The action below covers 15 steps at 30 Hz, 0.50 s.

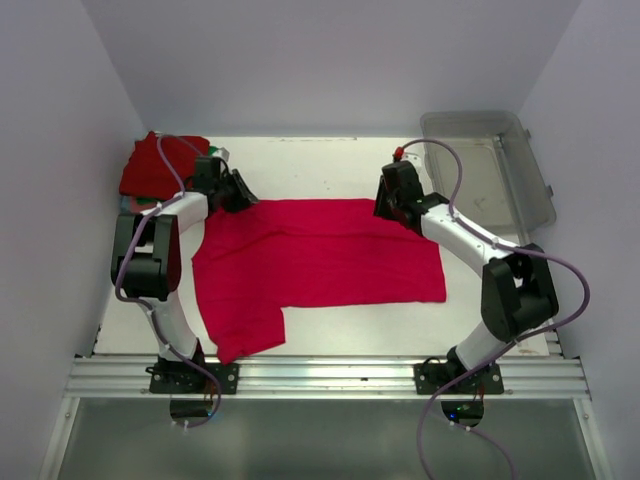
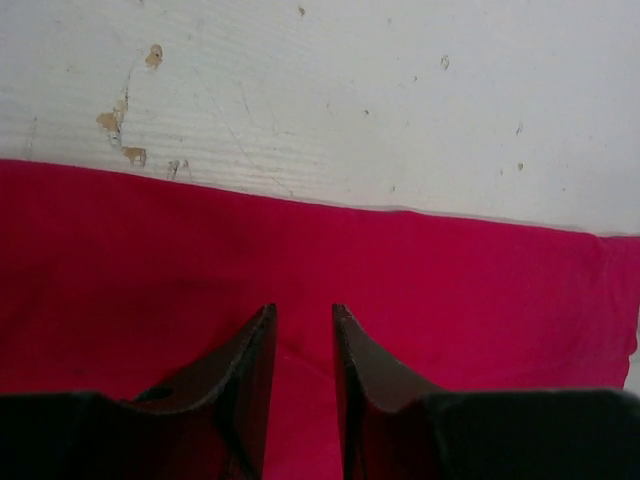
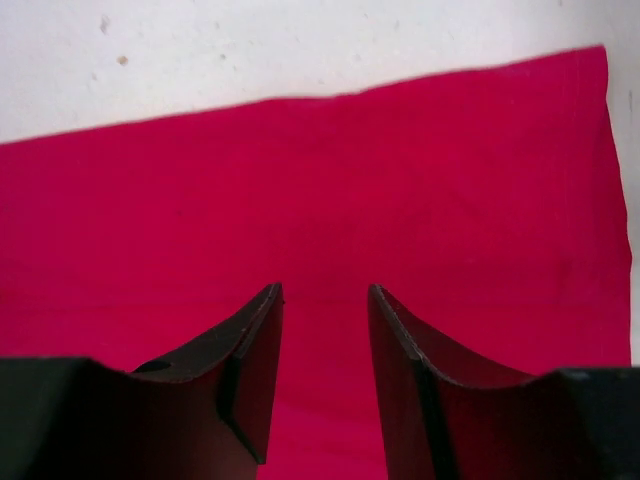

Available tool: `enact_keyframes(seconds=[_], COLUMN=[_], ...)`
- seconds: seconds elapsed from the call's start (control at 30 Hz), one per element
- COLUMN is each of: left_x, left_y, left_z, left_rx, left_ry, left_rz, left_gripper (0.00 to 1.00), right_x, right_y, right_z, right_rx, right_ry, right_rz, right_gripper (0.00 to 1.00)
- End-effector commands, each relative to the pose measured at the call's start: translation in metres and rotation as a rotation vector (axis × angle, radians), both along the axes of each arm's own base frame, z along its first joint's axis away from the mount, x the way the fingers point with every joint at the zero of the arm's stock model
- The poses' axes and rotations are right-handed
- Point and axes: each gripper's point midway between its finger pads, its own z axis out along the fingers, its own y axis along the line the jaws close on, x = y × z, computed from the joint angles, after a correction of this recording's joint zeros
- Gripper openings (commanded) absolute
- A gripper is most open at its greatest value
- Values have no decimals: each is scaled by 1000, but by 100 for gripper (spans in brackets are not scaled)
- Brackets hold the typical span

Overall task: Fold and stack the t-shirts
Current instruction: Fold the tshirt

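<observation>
A bright crimson-pink t-shirt (image 1: 320,255) lies flat across the middle of the table, with one sleeve pointing toward the near left. My left gripper (image 1: 243,193) hovers over the shirt's far left edge. In the left wrist view this gripper (image 2: 302,310) is open by a narrow gap, with only the flat pink cloth (image 2: 450,280) showing below it. My right gripper (image 1: 390,205) is over the far edge, right of centre. Seen from the right wrist, it (image 3: 325,290) is open and holds nothing above the cloth (image 3: 350,180). A stack of folded t-shirts (image 1: 160,165), dark red on top, sits at the far left corner.
A clear grey plastic bin (image 1: 495,170) stands at the far right of the table. White walls close in the left, back and right sides. The aluminium rail (image 1: 320,375) with both arm bases runs along the near edge.
</observation>
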Motion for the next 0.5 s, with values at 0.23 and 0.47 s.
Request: enact_keyframes(seconds=[0.23,0.47], left_x=[-11,-15], left_y=[-5,3], left_z=[-4,-15], left_rx=[-5,57], left_ry=[66,88], left_rz=[-13,5], left_gripper=[32,31], right_x=[-17,-19], right_y=[-15,-14], right_z=[5,4], right_rx=[4,15], right_ry=[-38,-43], right_rz=[-50,-49], right_gripper=[43,43])
